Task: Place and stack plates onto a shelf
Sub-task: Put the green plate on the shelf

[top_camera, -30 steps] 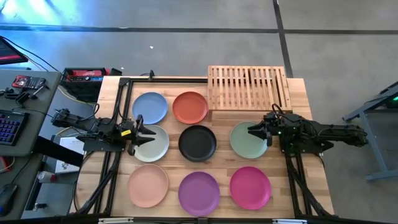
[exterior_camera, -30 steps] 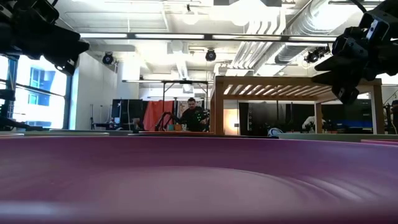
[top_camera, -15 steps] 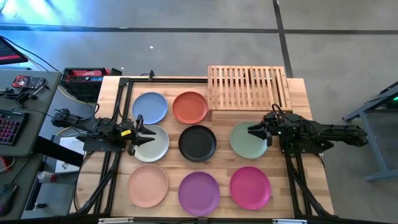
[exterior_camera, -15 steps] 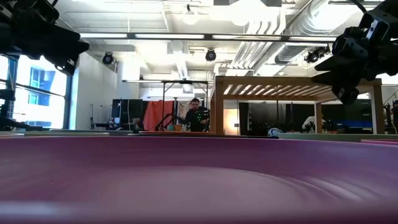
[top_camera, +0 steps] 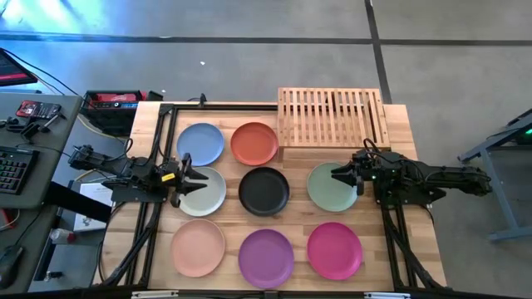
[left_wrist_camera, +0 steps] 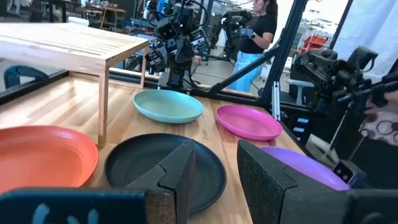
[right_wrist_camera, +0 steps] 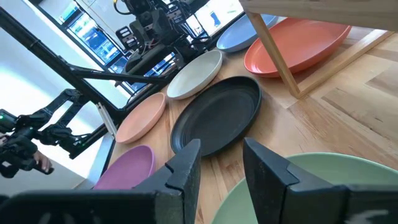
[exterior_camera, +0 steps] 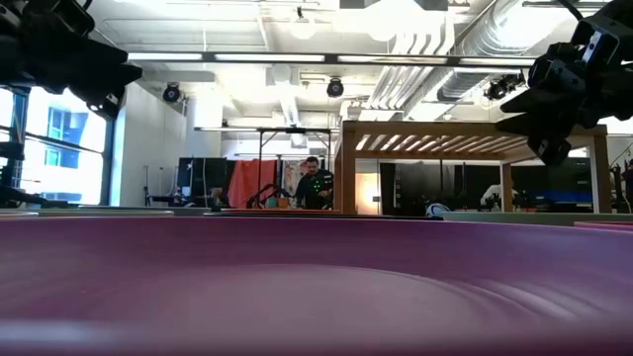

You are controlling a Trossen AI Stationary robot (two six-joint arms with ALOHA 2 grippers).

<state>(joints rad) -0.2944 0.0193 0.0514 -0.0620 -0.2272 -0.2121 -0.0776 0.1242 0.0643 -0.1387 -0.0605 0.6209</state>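
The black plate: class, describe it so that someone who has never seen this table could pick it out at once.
Start at the bamboo shelf at the far edge of the table. Below its left end, the plates lie in rows; take the middle row. The black plate sits at its centre, between the grey-green plate and the sage plate, the only dark one among the coloured ones.

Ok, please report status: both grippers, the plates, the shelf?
Left gripper open over grey-green plate. Right gripper open over sage plate. Shelf bare. All plates on table.
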